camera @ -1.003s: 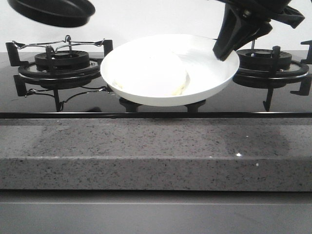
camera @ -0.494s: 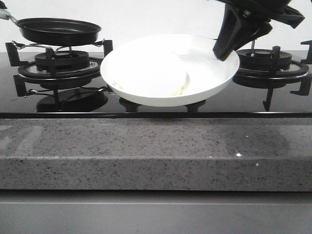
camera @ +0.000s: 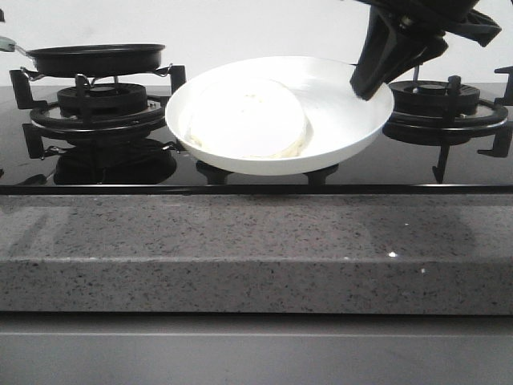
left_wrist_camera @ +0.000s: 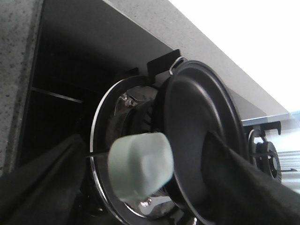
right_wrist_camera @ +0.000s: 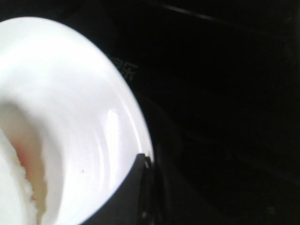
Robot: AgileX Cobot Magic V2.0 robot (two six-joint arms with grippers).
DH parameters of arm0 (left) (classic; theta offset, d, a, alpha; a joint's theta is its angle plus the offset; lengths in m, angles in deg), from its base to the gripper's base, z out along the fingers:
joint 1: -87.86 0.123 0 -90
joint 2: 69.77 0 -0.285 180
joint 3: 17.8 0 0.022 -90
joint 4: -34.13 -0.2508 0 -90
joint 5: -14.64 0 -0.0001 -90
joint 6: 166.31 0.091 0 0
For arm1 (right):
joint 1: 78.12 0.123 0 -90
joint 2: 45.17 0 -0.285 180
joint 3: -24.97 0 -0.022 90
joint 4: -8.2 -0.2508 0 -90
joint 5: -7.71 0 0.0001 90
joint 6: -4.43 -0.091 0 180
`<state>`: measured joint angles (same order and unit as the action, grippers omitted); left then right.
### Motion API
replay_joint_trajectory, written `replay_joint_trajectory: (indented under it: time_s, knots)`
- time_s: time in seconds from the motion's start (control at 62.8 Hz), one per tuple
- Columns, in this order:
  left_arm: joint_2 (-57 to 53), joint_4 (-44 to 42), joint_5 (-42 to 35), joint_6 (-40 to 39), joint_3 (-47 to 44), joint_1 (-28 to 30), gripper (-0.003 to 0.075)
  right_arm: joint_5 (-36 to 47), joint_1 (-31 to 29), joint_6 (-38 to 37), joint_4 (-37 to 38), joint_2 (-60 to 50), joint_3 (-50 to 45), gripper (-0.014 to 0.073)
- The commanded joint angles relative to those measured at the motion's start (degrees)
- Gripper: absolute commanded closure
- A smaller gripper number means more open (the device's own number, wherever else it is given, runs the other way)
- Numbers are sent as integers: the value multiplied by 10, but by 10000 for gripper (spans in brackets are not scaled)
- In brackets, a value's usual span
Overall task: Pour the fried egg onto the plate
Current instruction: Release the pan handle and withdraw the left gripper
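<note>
Fried egg lying in white plate, plate tilted above hob, right gripper clamped on plate's rim, black pan left of plate on burner, left gripper around pan's pale handle, grip state unclear

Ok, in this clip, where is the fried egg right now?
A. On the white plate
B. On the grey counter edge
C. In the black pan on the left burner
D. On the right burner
A: the fried egg lies on the white plate, whose rim the right pincer holds, while the black pan sits apart on the left burner.
</note>
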<state>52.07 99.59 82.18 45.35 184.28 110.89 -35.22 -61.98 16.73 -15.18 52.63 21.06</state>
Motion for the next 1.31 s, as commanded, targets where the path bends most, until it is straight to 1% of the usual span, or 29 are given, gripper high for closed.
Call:
replay_joint_trajectory:
  time_s: [0.0, 0.064, 0.175, 0.334, 0.43, 0.573, 0.716, 0.844, 0.939, 1.083, 1.29]
  knots:
    - [-35, 24, 40, -17, 47, 12, 181, 26, 0, 2, -16, -25, 16, 711]
    - [-41, -1, 50, -35, 66, 17, 183, 26, 0, 2, -16, -25, 16, 711]
    - [-66, -94, 48, -66, 89, 15, 183, 26, 0, 2, -16, -25, 16, 711]
    - [-119, -159, 45, -83, 93, -2, 184, 26, 0, 2, -16, -25, 16, 711]
    - [-156, -227, 43, -110, 92, -23, 184, 26, 0, 2, -16, -25, 16, 711]
    - [-229, -326, 16, -134, 67, -79, 184, 26, 0, 2, -16, -25, 16, 711]
    - [-319, -416, -30, -159, -1, -152, 185, 26, 0, 2, -16, -25, 16, 711]
    - [-407, -491, -91, -189, -100, -215, 185, 26, 0, 2, -16, -25, 16, 711]
    - [-472, -517, -137, -203, -182, -251, 185, 26, 0, 2, -16, -25, 16, 711]
    - [-564, -522, -185, -204, -301, -281, 185, 26, 0, 2, -16, -25, 16, 711]
    - [-666, -522, -215, -204, -420, -284, 185, 26, 0, 2, -16, -25, 16, 711]
